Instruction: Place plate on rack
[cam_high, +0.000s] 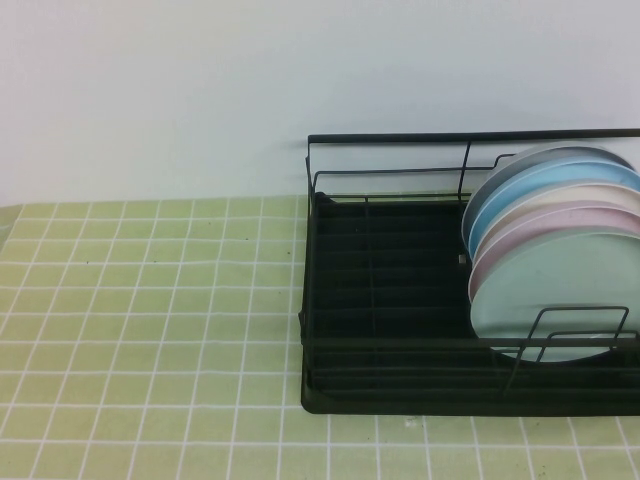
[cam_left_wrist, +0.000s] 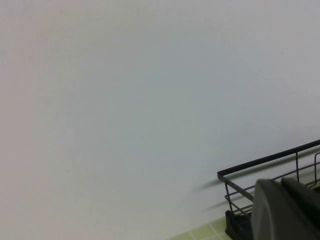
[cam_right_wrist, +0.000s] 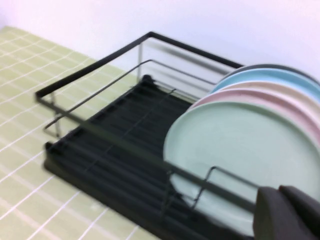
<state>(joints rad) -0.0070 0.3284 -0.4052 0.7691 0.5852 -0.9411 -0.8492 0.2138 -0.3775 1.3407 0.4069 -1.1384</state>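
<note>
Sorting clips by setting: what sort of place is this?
Likely a mock kitchen counter: a green tiled surface against a plain wall, a black rack holding upright plates, the mint plate frontmost. Left gripper and right gripper show only in their wrist views.

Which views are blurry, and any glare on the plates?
High view: sharp, flat even light, no glare on the plates in the rack. Right wrist view: soft blur throughout, right claw a dark smear. Left wrist view: mostly blank wall, left claw out of focus.

Left gripper (cam_left_wrist: 287, 210) and right gripper (cam_right_wrist: 290, 215): each visible only as a dark finger edge in its own wrist view.
</note>
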